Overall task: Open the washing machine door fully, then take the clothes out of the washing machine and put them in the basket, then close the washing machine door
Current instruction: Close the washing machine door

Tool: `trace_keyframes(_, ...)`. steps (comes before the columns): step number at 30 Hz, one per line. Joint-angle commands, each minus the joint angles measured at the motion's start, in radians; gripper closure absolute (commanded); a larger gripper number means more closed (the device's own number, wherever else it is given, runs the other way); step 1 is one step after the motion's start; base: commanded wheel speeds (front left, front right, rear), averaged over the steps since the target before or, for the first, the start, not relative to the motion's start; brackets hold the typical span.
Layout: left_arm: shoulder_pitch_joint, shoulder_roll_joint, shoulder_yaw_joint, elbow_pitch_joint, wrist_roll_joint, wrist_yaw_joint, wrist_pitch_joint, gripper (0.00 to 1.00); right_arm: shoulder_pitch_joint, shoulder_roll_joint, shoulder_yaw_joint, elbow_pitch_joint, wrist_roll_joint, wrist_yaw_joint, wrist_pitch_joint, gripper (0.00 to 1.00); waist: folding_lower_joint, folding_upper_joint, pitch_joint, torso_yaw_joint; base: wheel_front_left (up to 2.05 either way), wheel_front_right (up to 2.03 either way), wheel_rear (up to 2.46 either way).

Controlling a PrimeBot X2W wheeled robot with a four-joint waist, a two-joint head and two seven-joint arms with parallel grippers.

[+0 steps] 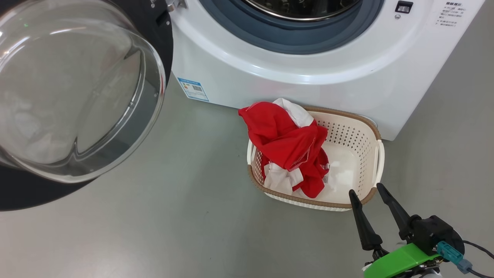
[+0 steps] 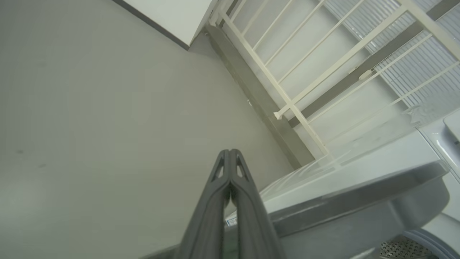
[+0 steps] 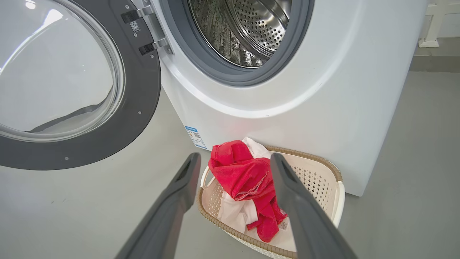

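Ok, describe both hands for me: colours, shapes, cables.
Right hand: two long, tapering black fingers on a black body, a bright green bracket behind it, and a teal connector with a dark cable. Left hand: dark grey fingers with slot cut-outs near the tips.

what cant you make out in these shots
- Head view: the basket floor under the clothes, covered by them.
- Right wrist view: the bottom of the drum, behind the gasket lip, so a leftover garment cannot be ruled out.
- Head view: the print on the blue label sticker, too small to read.
- Head view: the washing machine door, cut off by the left edge.
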Motion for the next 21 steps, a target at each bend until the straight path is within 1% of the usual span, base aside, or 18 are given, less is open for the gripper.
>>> trace_keyframes(1, -0.009, 0.082, 0.006, -0.004, -0.017, -0.006, 0.054, 1.00, -0.033, 0.001, 0.025, -0.025, -0.018, 0.005, -0.006, 0.00, -0.0001, 0.0000, 0.007, 0.000, 0.00, 0.00, 0.00)
trace_keyframes(5, 0.004, 0.076, -0.008, 0.008, -0.042, -0.006, 0.133, 1.00, -0.033, 0.001, 0.028, -0.023, -0.023, 0.005, -0.006, 0.00, -0.0001, 0.0000, 0.009, -0.001, 0.00, 0.00, 0.00)
trace_keyframes(6, 0.004, 0.076, -0.008, 0.008, -0.042, -0.006, 0.133, 1.00, -0.033, 0.001, 0.028, -0.023, -0.023, 0.005, -0.006, 0.00, -0.0001, 0.0000, 0.009, -0.001, 0.00, 0.00, 0.00)
trace_keyframes(10, 0.025, 0.069, -0.019, -0.002, -0.065, -0.006, 0.192, 1.00, -0.031, 0.001, 0.027, -0.024, -0.026, 0.005, -0.006, 0.00, -0.0001, 0.0000, 0.008, -0.005, 0.00, 0.00, 0.00)
trace_keyframes(12, 0.046, 0.063, -0.031, -0.029, -0.083, -0.006, 0.237, 1.00, -0.028, 0.001, 0.025, -0.025, -0.028, 0.005, -0.006, 0.00, -0.0001, 0.0000, 0.006, -0.006, 0.00, 0.00, 0.00)
trace_keyframes(21, 0.113, 0.046, -0.056, -0.128, -0.147, -0.006, 0.357, 1.00, -0.023, 0.001, 0.024, -0.026, -0.025, 0.005, -0.006, 0.00, -0.0001, 0.0000, -0.010, -0.007, 0.00, 0.00, 0.00)
